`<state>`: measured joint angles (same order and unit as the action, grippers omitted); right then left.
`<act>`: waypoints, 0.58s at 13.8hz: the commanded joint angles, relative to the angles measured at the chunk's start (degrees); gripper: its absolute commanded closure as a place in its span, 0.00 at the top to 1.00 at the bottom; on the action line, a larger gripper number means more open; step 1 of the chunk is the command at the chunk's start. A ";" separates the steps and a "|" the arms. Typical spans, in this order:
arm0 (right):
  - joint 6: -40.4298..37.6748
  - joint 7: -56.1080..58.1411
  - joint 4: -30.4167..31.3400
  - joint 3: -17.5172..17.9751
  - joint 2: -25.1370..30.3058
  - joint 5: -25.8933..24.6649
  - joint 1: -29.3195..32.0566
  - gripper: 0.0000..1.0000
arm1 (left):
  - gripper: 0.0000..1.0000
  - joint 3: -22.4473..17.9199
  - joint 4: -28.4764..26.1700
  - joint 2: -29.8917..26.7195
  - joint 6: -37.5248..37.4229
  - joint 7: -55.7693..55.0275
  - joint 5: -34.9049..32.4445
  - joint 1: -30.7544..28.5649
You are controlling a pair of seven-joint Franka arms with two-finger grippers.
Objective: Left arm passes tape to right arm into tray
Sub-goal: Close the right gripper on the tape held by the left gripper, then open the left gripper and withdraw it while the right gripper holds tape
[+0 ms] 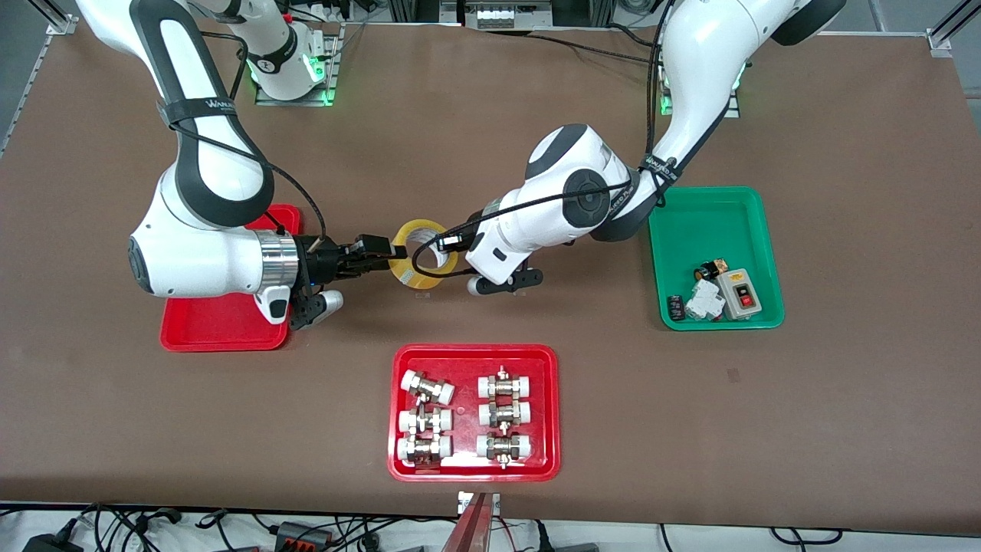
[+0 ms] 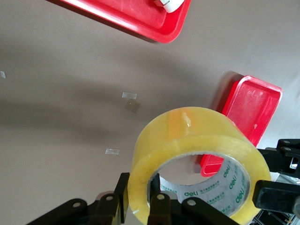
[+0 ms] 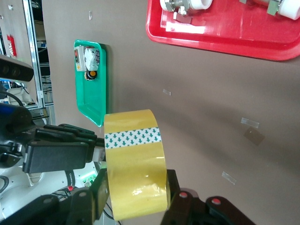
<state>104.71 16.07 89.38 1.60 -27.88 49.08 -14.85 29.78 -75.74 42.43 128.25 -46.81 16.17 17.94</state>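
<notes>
Tape [image 1: 423, 253], a wide translucent yellow roll with a pale core, is hanging in the air over bare brown tabletop [image 1: 490, 138], pinched from both ends at once. Open table is lying all around under it, with the red tray of white-capped metal fittings [image 1: 474, 356] nearer the front camera and the green plastic tray [image 1: 713, 222] well apart toward the left arm's end.

The left gripper [image 2: 140, 201], on the white arm with the boxy wrist block, is reaching in tilted well down with its small black fingers [image 2: 123, 194] closed across the roll's wall, one inside the core and one outside. The right gripper [image 1: 389, 255], all black on the arm with the silver wrist band, is stretching out slanted down from over the plain red rectangular tray [image 1: 222, 331], its long fingers [image 3: 173, 187] clamping the roll's rim at the end away from the left fingers. That tray's edge is lying just under the right wrist.
</notes>
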 commanded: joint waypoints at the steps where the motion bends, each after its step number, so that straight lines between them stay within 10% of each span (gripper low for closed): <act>1: 0.14 0.54 -0.61 -0.28 -0.25 0.58 -0.27 0.00 | 0.38 -0.07 2.35 0.72 -0.63 0.59 1.41 0.08; 2: 0.14 0.54 -0.61 -0.28 -0.25 0.58 -0.35 0.00 | 0.99 0.02 2.35 0.46 -0.98 0.58 1.32 -0.79; 8: 0.14 0.63 -0.70 -0.28 -0.25 0.49 -0.27 0.00 | 1.00 0.20 2.26 -3.83 -11.74 5.64 0.27 -5.97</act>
<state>104.93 16.08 89.38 1.50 -28.09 49.07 -14.88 29.83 -73.34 41.77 124.20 -45.59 16.15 14.85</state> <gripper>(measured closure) 0.467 0.145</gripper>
